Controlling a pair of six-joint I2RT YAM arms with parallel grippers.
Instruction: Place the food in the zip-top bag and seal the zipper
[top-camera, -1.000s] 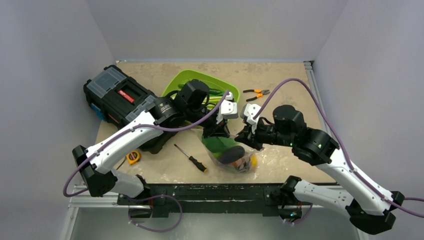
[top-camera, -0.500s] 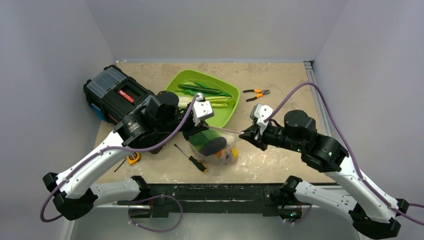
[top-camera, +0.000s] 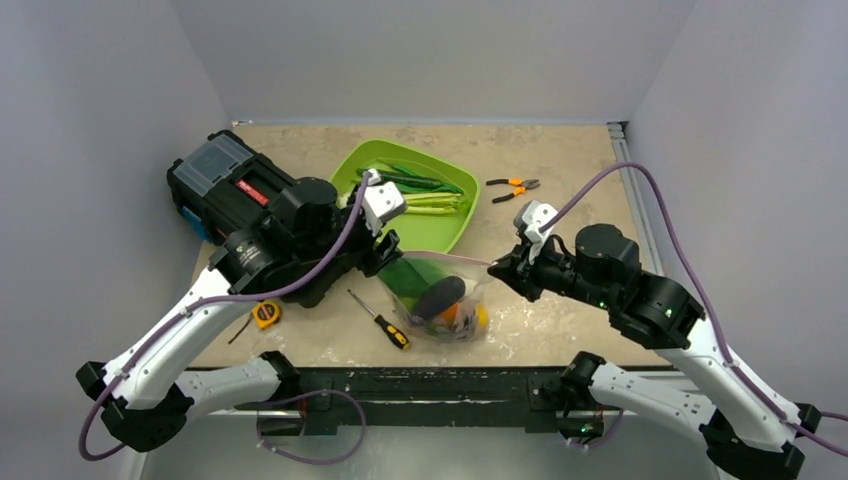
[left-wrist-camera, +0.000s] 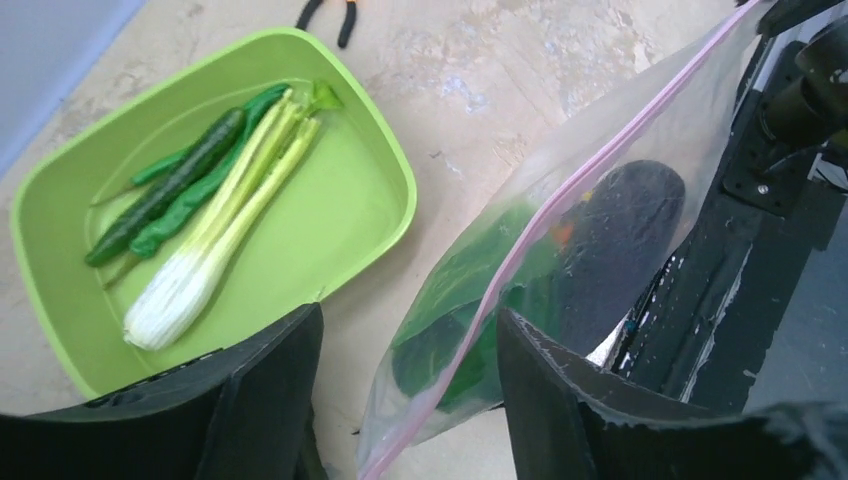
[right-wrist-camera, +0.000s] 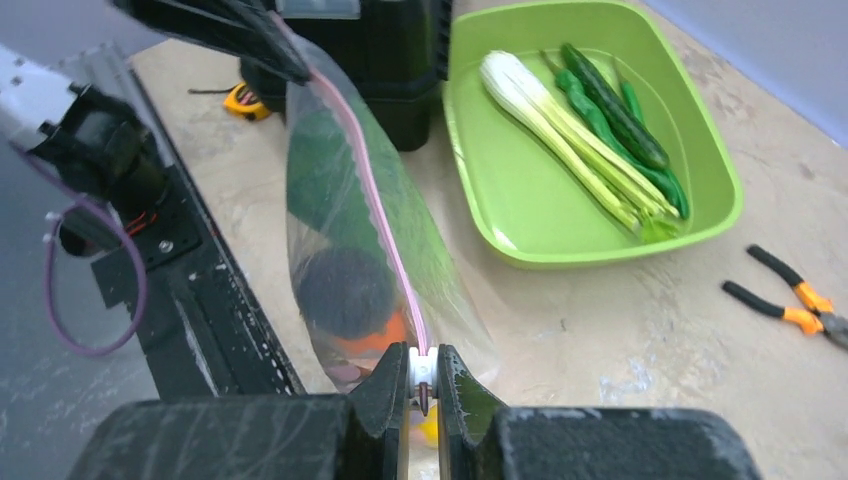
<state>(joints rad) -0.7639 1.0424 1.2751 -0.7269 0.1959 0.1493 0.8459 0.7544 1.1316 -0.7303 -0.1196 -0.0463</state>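
Observation:
The zip-top bag (top-camera: 440, 300) lies at the table's near middle, holding food: a green piece (top-camera: 413, 276), a dark eggplant (top-camera: 440, 295), an orange (top-camera: 456, 312) and something yellow (top-camera: 481, 318). Its pink zipper (right-wrist-camera: 370, 190) runs taut from left to right. My right gripper (right-wrist-camera: 423, 372) is shut on the white slider at the zipper's right end. My left gripper (left-wrist-camera: 405, 400) stands open, with the zipper (left-wrist-camera: 560, 210) passing loosely between its fingers. A vegetable with long pale stalks (left-wrist-camera: 215, 250) and green pods (left-wrist-camera: 170, 195) lie in the tray.
The lime-green tray (top-camera: 440, 232) sits behind the bag. A black toolbox (top-camera: 240, 195) stands at the left, under my left arm. A screwdriver (top-camera: 380, 320) and a yellow tape measure (top-camera: 265, 314) lie near the front edge. Pliers (top-camera: 512, 188) lie right of the tray.
My left gripper has opened and let go of the bag's left end while drawing back to the left. My right gripper has slid to the right, still shut on the zipper.

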